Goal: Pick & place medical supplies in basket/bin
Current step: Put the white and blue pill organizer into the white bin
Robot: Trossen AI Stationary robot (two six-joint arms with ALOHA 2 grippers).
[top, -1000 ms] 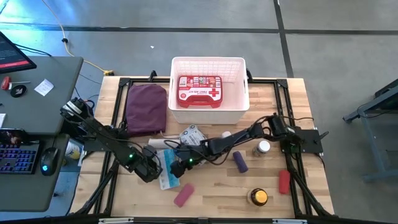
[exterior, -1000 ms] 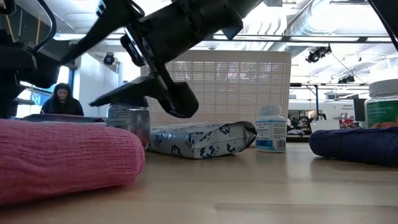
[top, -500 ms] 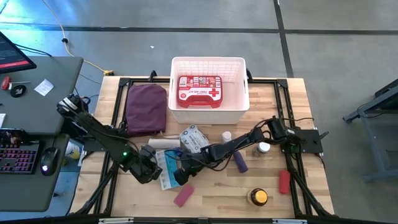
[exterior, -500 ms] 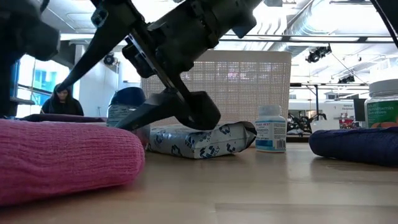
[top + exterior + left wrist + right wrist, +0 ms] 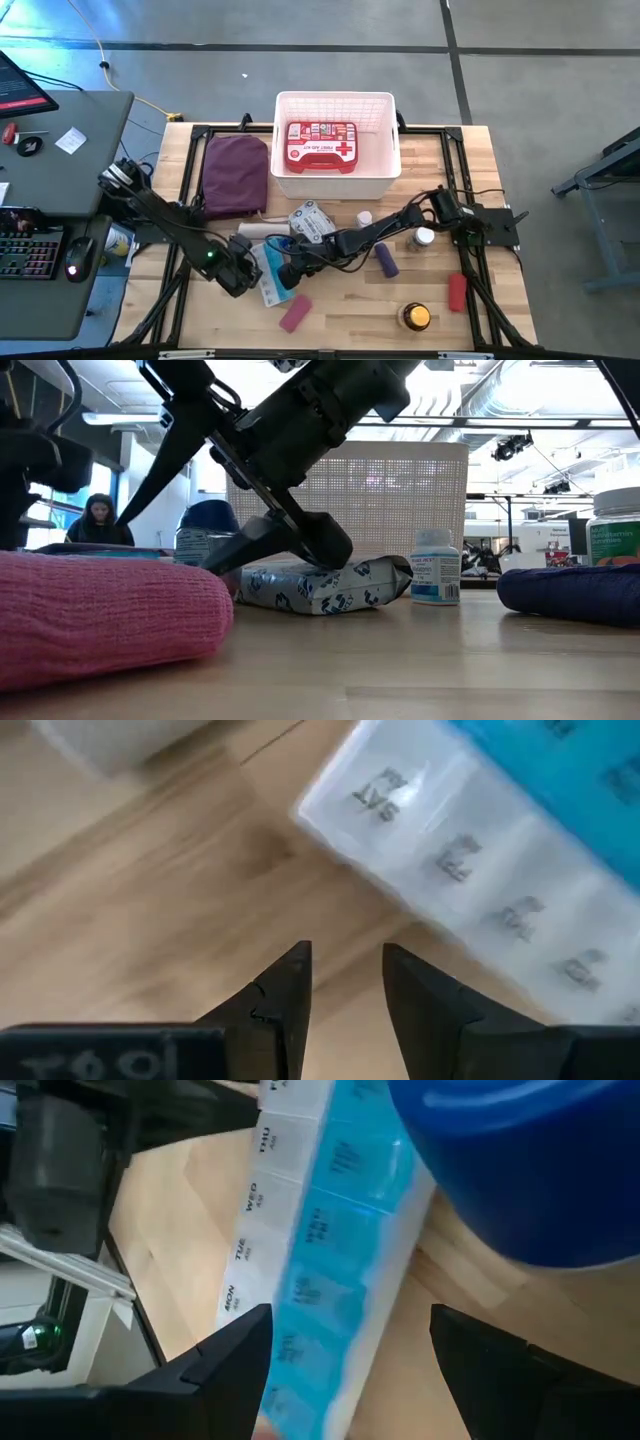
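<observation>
The table was a pale wood top framed by black rails, standing on a grey concrete floor crossed by dark lines. At its far edge sat the white slotted basket, and inside it lay the red first-aid case. Just beside the basket, a maroon pouch rested flat. Out on the wood, the supplies were scattered: the grey-white wipes packet, a small white bottle, a purple roll, a pink roll, a red roll, an amber jar and a white-capped jar.

Down the middle, the right gripper reached low across the table, its fingers spread wide on either side of the blue-and-white weekly pill box, not clamped on it. The box lay flat on the wood, near the pink roll. The left gripper hovered just beside the box's other end, fingers partly apart with only bare wood between them, gripping nothing.

From table height, the pink roll filled the near corner, the wipes packet sat before the basket's slotted wall, and the white bottle stood upright beside it. Beyond lay an open room with ceiling ducts and lights, and a person sat far back. To the table's left stood a grey desk with a keyboard and mouse.
</observation>
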